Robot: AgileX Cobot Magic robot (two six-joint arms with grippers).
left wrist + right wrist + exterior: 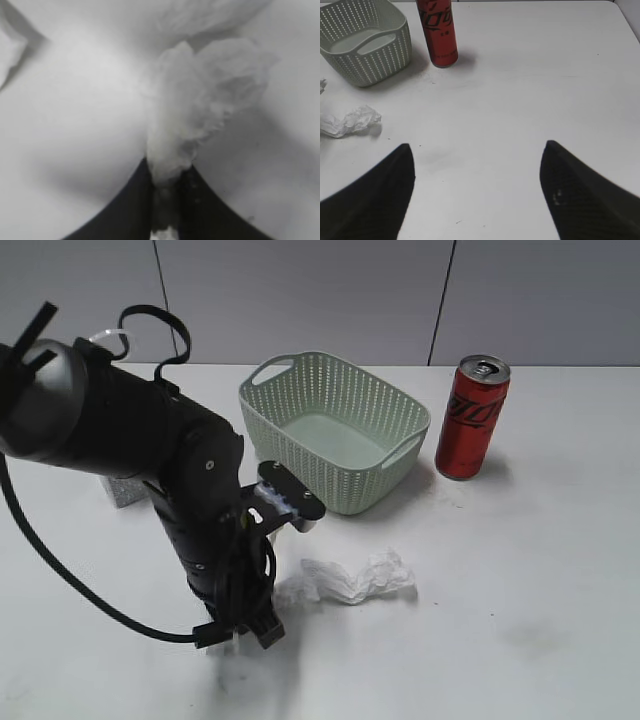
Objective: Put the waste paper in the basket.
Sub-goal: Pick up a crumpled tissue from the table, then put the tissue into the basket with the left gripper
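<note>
On my left wrist feed the left gripper [167, 200] has its jaws pinched tight on a waste paper wad [200, 105], which billows out just ahead of the fingertips over the white table [75, 125]. A second twisted wad [360, 578] lies beside that gripper. My right gripper [477, 165] hangs with its jaws spread wide, nothing between them; the basket [370, 60] and red can [439, 32] sit well ahead, to its left.

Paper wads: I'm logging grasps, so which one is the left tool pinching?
The wad under the left tool, its end clamped between the fingers. The twisted wad in front of the basket lies untouched.
</note>
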